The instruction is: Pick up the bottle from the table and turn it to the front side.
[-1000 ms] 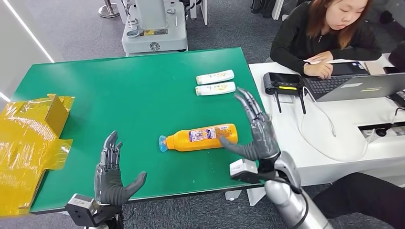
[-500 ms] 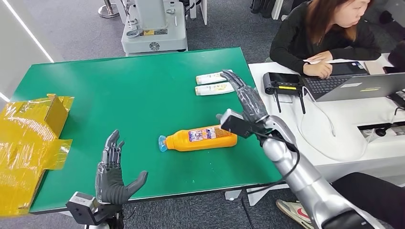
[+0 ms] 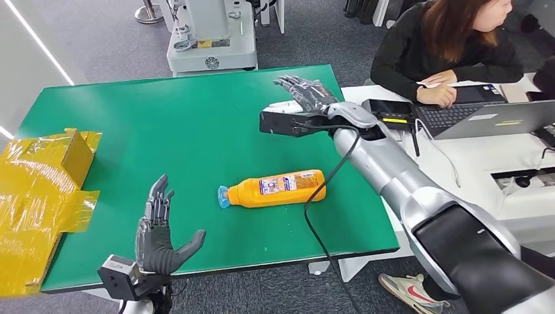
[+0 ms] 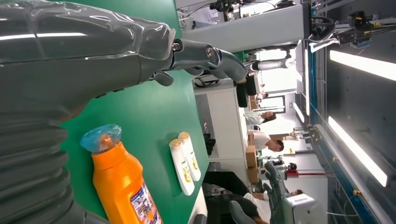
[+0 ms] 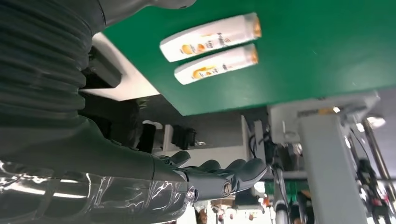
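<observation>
With both the right hand (image 3: 302,91) and left hand (image 3: 159,229) spread and empty, the right should drop onto the bottle (image 3: 275,188) mid-body (it lies sideways), fingers wrapping its girth.

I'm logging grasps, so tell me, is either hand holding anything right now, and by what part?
Nothing is held. The left hand is open near the table edge, the right hand open above the two tubes. The bottle lies untouched.

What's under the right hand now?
The right hand hovers open over two white tubes lying side by side on the green table. In the head view the wrist hides most of them.
</observation>
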### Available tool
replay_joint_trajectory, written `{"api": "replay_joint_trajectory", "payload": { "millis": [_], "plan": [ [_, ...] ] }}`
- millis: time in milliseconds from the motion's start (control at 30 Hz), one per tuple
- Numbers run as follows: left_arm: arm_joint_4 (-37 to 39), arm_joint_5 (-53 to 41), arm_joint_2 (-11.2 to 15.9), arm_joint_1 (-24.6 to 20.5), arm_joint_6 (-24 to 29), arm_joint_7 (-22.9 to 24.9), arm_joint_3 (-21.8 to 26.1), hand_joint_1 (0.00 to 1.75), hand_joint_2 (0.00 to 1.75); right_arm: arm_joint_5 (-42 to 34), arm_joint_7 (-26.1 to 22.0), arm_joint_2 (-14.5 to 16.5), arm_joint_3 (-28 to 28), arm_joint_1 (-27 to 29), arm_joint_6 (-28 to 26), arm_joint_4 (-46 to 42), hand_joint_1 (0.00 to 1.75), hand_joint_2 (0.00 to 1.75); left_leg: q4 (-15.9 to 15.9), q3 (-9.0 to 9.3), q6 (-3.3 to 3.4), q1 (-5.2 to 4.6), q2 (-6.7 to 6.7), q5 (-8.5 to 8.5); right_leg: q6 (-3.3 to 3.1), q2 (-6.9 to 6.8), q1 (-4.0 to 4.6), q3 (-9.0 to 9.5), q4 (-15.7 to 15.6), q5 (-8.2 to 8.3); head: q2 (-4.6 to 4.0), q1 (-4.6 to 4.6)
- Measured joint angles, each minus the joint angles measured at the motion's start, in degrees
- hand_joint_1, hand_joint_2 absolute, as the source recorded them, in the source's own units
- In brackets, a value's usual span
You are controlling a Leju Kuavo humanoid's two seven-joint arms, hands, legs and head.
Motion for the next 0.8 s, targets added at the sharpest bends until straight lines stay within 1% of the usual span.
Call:
{"api": "replay_joint_trajectory", "payload": {
  "millis": [167,367,567,800],
  "plan": [
    [0.58,0.02,0.00,-0.10,-0.15,0.00,-0.01,0.00,1.75,0.16,2.10,2.64,2.95,-3.58,5.46,4.35,0.00,1.75,0.00,0.00,0.00,0.01,0.00,0.00,0.00,0.00,0.00,-0.02,0.00,0.00,0.00,-0.01],
    [1.40,-0.14,0.00,-0.36,-0.40,0.00,0.00,0.00,1.75,0.58,3.74,4.87,5.63,-5.55,9.91,7.65,0.00,1.75,0.00,0.00,0.00,0.01,-0.02,0.01,0.00,-0.02,0.00,-0.01,0.00,0.00,0.00,-0.01],
    [1.86,0.15,0.00,-0.49,-0.40,0.00,0.02,0.00,1.75,1.08,5.03,6.32,7.84,-6.63,13.99,9.76,0.00,1.75,0.01,0.00,0.00,0.01,-0.02,0.01,0.00,-0.02,0.00,-0.01,0.00,0.00,0.00,-0.01],
    [2.11,0.33,-0.09,-0.57,-0.40,0.04,0.02,0.00,1.75,0.84,5.85,7.01,9.66,-7.74,15.96,11.24,0.00,1.75,0.01,0.00,0.00,0.01,-0.02,0.01,0.00,-0.02,0.00,-0.01,0.00,0.00,0.00,0.00]
  ]
}}
